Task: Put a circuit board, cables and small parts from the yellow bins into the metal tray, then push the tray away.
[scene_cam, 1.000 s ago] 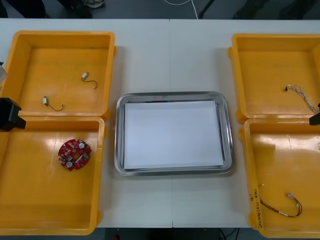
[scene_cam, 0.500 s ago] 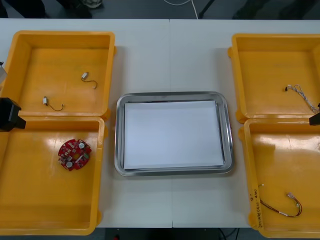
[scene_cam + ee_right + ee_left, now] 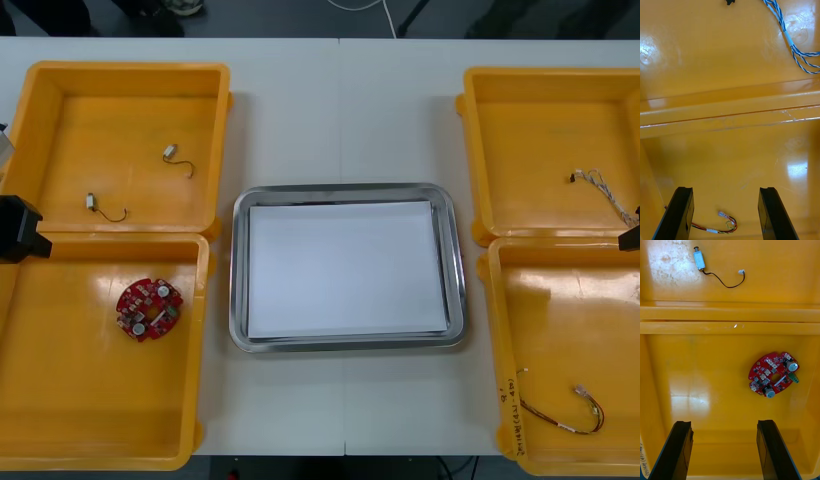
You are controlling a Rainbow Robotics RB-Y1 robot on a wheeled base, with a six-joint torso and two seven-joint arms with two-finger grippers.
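"Pale table (image 3: 340, 110), four yellow bins (image 3: 60, 75) on it, two at each side. What sat between them?"

"The metal tray (image 3: 347, 190), white inside, with nothing lying on it. It stood apart from the bins on both sides."

"And the round red circuit board (image 3: 149, 309)?"

"It lay flat on the floor of the near left bin. The far left bin held two small metal parts (image 3: 170, 152), each trailing a thin black cable (image 3: 187, 168), the two well apart from each other."

"Where was the left gripper (image 3: 724, 423)?"

"It hung over the near left bin at the table's left edge. Its fingers stood released, wide apart, with nothing between them. The board lay on the bin floor beyond the fingertips, untouched. Past the double rim where the two bins met, one of the small parts showed with its cable curled beside it."

"What of the other side?"

"The right gripper (image 3: 726, 189) hung at the table's right edge, over the near right bin. It was likewise released, its fingers apart and grasping nothing. The red and yellow cable (image 3: 720, 225) lay on that bin's floor, seen low between the two fingers. The twisted blue and white cable (image 3: 790, 41) lay in the far right bin, beyond the shared rim."
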